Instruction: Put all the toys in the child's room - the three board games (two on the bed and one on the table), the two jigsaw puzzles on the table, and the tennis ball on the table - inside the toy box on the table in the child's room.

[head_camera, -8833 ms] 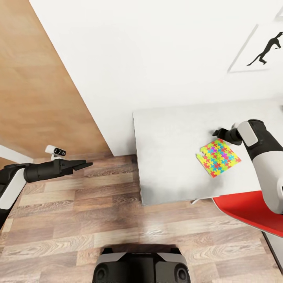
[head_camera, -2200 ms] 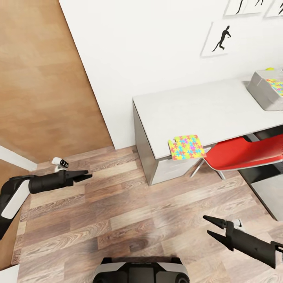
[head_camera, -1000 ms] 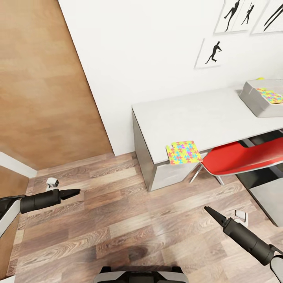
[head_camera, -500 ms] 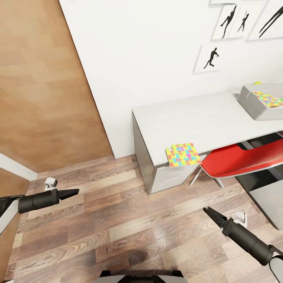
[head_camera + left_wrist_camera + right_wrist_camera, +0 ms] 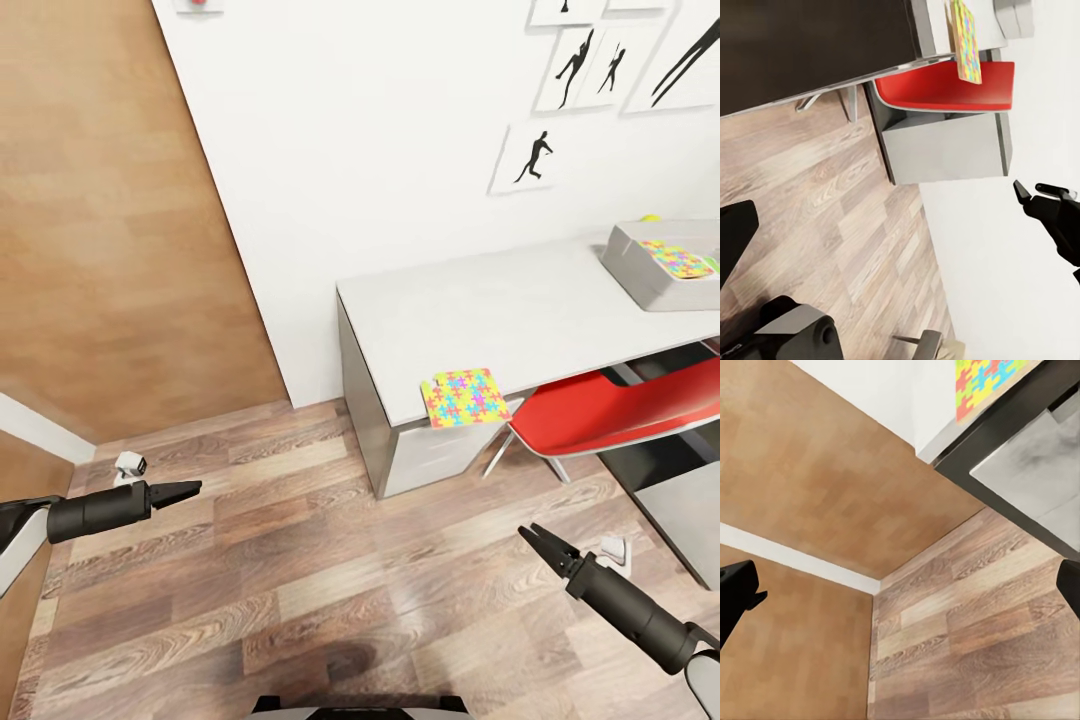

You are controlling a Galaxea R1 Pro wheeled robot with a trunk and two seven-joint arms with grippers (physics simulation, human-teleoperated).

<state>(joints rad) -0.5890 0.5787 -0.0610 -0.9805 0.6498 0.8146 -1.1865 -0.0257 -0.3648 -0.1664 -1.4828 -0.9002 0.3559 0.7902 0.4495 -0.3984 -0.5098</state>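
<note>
We see both claws, left [image 5: 188, 489] and right [image 5: 536, 541], parted and empty over floor; one jigsaw puzzle [image 5: 466, 396] overhangs bench [image 5: 500, 310] front edge.

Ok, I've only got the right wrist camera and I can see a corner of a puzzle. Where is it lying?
Observer: The puzzle lies at the table's front edge, partly overhanging it, beside the red chair.
Operator: And where's the toy box?
Observer: The toy box sits further right on the table, with a second puzzle in it.
Operator: What's the left gripper doing?
Observer: The left gripper is open and empty, out over the floor near the wooden door.
</note>
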